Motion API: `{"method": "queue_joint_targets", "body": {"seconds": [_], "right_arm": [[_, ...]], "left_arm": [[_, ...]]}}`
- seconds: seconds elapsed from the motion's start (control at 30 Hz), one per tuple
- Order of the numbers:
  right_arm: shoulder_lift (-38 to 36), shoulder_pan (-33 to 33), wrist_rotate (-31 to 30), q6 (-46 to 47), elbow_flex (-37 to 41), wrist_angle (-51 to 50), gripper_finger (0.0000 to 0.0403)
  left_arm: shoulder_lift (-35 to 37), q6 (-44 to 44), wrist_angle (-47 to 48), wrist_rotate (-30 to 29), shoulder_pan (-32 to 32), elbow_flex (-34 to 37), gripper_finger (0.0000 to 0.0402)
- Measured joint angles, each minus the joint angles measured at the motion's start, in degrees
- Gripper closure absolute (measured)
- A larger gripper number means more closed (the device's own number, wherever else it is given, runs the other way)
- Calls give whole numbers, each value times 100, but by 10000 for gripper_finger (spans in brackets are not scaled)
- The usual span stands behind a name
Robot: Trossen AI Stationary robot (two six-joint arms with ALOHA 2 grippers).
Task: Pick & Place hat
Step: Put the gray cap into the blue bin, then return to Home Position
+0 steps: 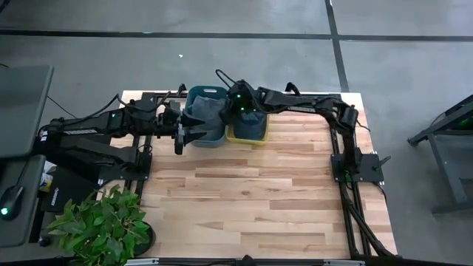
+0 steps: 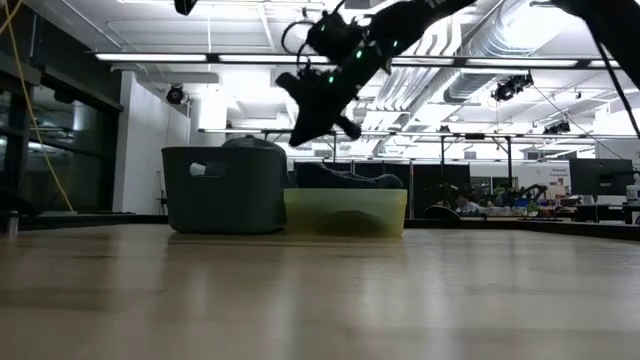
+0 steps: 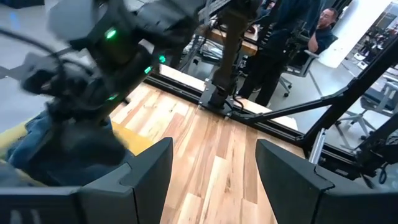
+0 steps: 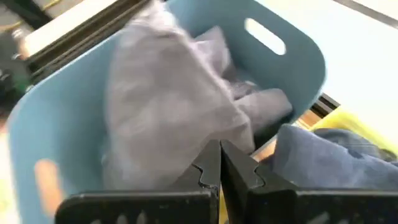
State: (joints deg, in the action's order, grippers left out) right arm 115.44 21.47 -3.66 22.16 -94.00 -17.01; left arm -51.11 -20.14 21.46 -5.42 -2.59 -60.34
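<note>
Two bins: sat side by side at the far edge of the counter [image 1: 259, 199], touching or nearly so.
Teal bin [image 1: 208, 118]: the larger one, on the left arm's side; a grey hat [image 4: 168, 118] was heaped inside, crown rising above the rim in the low view.
Yellow bin [image 1: 247, 133]: lower, on the right arm's side; a blue hat [image 4: 336, 158] lay in it.
Right arm: reached across from its base on the right edge of the counter to above the bins.
Right pincer [image 4: 221, 165]: fingers pressed together, nothing between them; hovered above where the two bins meet, clear of both rims in the low view.
Left arm: parked along the left edge, pointed toward the teal bin.
Left pincer [image 3: 214, 174]: fingers spread apart, empty, high above the teal bin's left side.
Key relation: grey hat lay straight ahead of and below the right pincer, in the teal bin; blue hat just off to one side. Grey hat's long axis ran roughly along the bin's length, though it was too crumpled to be sure.
Nearer arm: right pincer seemed closest to either hat; judged it would need to spread before dropping in.
Plant [image 1: 100, 225]: at the near left corner, well apart.
</note>
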Motion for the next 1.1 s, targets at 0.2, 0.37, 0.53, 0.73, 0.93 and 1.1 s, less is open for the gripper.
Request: {"method": "queue_joint_targets", "body": {"seconds": [0.2,0.37,0.53,0.73,0.93,1.1], "right_arm": [[-704,-201,434,-801,0,-561,403],[-1254,-473,686,-1210,0,-769,403],[-1629,-745,699,-1360,0,-844,403],[-1750,-1050,719,-1470,0,-1112,403],[-1926,-1297,740,-1372,234,-1239,403],[-2647,-1394,848,-884,1415,-52,403]], "left_arm": [[166,-105,397,-385,0,0,175],[348,-127,747,-590,0,0,175],[563,-36,760,-567,0,-2,175],[833,41,947,-557,0,48,175],[1563,-92,411,-568,0,920,175],[2229,-262,52,-367,0,1692,175]]}}
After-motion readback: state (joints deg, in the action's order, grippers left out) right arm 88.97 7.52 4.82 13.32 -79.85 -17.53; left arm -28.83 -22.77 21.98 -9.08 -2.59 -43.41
